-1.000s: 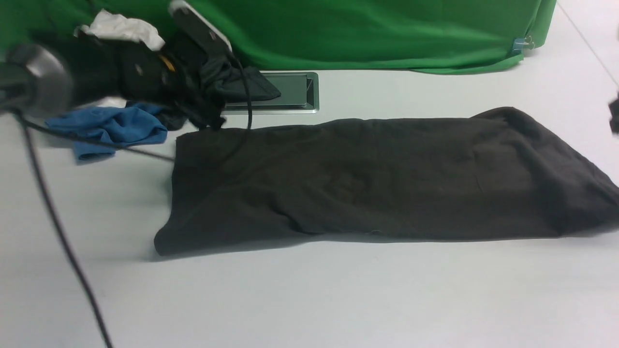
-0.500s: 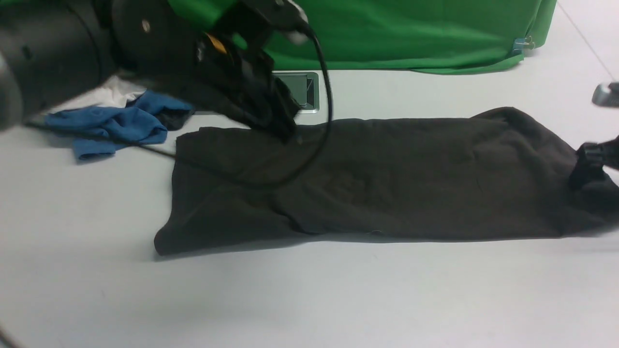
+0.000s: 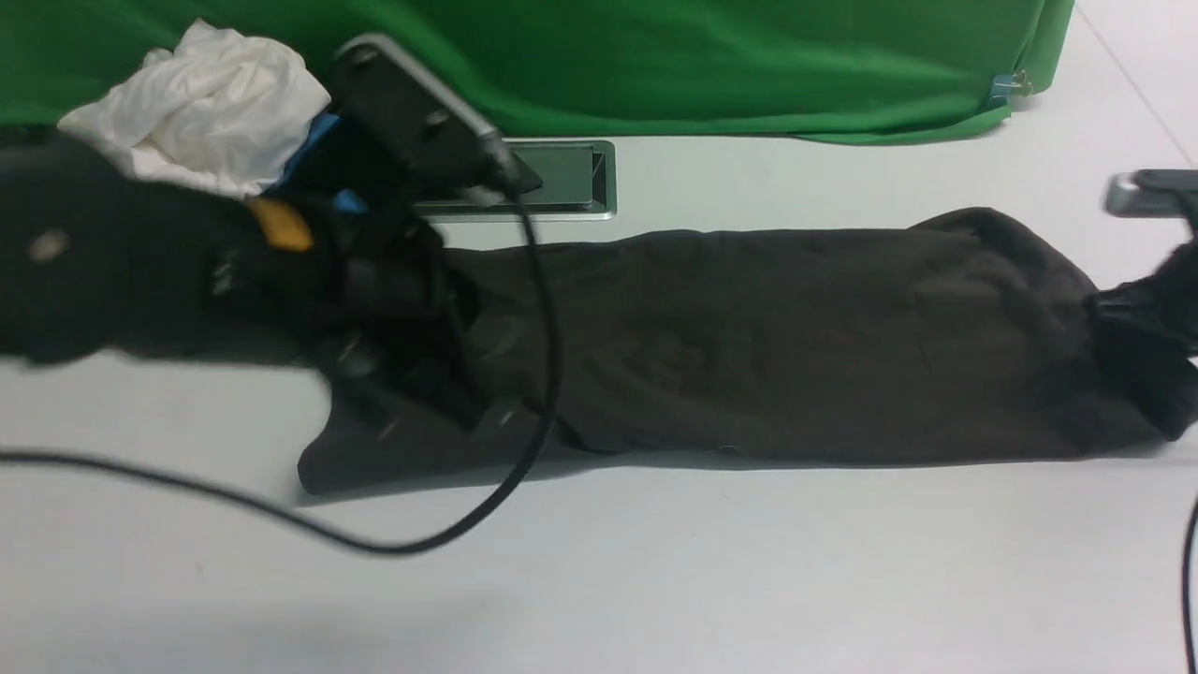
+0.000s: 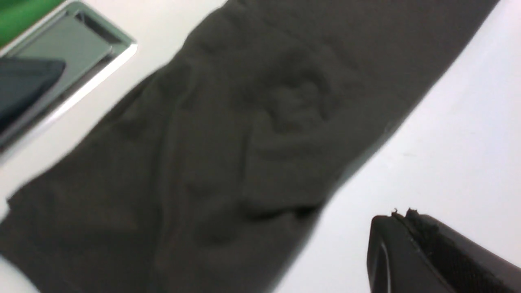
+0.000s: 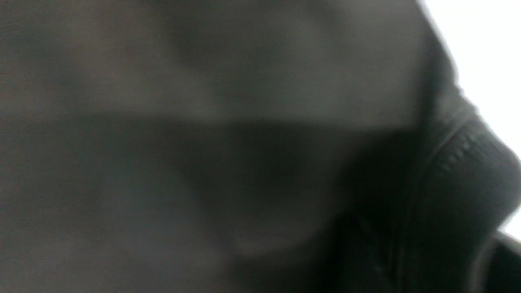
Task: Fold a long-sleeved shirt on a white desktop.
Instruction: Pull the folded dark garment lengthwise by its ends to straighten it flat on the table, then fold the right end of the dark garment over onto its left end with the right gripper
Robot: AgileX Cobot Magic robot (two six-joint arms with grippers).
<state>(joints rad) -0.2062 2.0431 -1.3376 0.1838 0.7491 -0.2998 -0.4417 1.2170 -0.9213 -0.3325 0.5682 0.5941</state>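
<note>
Front view: dark long-sleeved shirt (image 3: pixel 796 346) stretches across the counter (image 3: pixel 702 580).

Left pincer (image 4: pixel 407 217) is closed on nothing above the shirt's left part; right pincer (image 3: pixel 1146 374) meets the shirt near the counter's right edge, its grip impossible to tell.

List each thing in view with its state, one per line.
Shirt: spread wide across the desktop, wrinkled, not in a compact fold
White cloth: crumpled in a heap
Green cloth: draped, with creases
Metal hatch: lying flat in the desktop, partly covered
Left gripper: jaws shut, nothing between them
Right gripper: at the shirt's right end, jaws unclear
</note>
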